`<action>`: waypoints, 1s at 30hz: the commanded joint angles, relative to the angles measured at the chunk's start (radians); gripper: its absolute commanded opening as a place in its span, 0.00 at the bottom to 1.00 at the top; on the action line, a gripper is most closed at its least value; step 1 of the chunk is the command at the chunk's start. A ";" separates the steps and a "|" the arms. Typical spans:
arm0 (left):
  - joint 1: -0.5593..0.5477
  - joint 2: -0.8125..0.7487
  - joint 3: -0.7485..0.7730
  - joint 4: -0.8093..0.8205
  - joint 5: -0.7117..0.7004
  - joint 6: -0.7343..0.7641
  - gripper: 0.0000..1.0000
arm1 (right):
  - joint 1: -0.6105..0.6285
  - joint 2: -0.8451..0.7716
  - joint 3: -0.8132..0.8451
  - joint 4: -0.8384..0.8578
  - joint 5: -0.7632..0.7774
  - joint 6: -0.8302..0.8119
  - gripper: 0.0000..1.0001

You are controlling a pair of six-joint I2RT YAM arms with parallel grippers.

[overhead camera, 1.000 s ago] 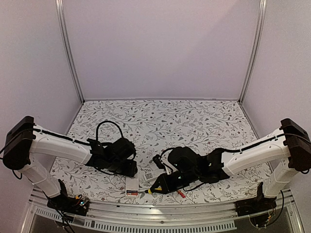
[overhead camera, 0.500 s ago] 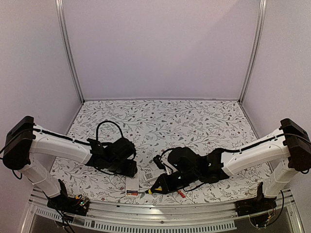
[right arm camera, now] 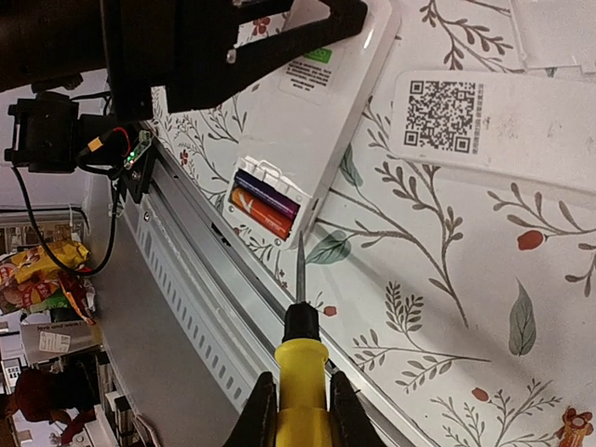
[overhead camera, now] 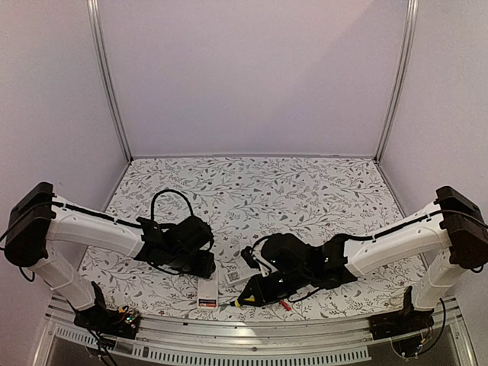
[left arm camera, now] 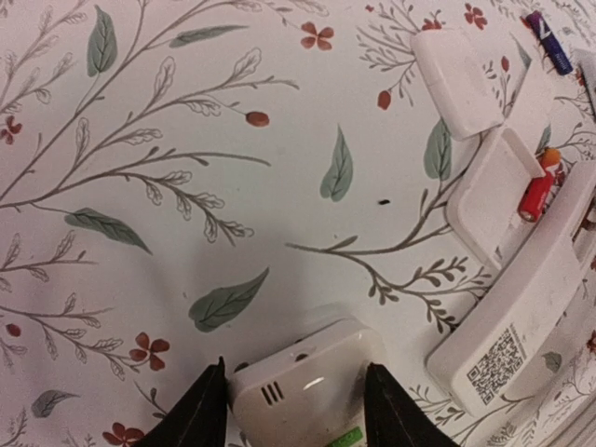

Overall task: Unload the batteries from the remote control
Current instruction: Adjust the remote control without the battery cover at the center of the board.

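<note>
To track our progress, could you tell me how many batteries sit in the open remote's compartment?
2: a purple battery and an orange battery, side by side in the open bay of the remote control; none looks hidden.

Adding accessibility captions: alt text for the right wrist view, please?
The right gripper holds a yellow-handled screwdriver, tip near the open compartment of a white remote, where two batteries, one red-orange, one dark, lie side by side. The left gripper clamps the remote's far end.
</note>
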 commanded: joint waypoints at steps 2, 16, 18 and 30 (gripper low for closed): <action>-0.029 0.040 -0.025 -0.124 0.049 0.015 0.48 | 0.004 0.026 0.030 -0.007 -0.016 -0.004 0.00; -0.030 0.039 -0.027 -0.127 0.045 0.010 0.47 | 0.005 -0.028 0.012 -0.016 0.015 0.013 0.00; -0.030 0.039 -0.027 -0.127 0.043 0.009 0.47 | 0.004 -0.028 0.012 -0.015 0.015 0.013 0.00; -0.030 0.040 -0.026 -0.126 0.045 0.008 0.47 | 0.004 -0.024 0.008 -0.002 -0.005 0.007 0.00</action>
